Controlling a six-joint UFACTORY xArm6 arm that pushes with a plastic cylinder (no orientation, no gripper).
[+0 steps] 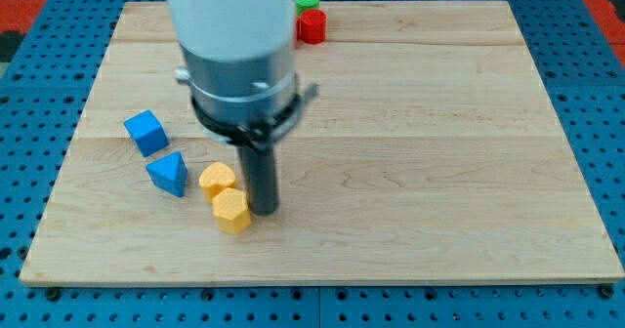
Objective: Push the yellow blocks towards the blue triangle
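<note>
I am looking at the wooden board [410, 172], which is lying on a blue perforated table [596, 94]. My arm is carrying no claw at all; it is ending in a dark rod, so nothing is being held, and I can only push. My tip [262, 209] is standing on the board just at the view's right of the two yellow blocks, and it seems to be touching the lower one, although I cannot tell this for sure.

The yellow hexagonal block [232, 211] is sitting at the view's bottom of the pair, and the other yellow block [217, 179], more rounded in shape, is lying directly above it and is touching it. The blue triangle [168, 173] is resting near them, at the view's left of the upper yellow block, with a small gap between. The blue cube [145, 132] is sitting a little higher and more to the left.

At the view's top, well apart, a red block [312, 26] and a green block [308, 1] are staying together beside the arm's body.
</note>
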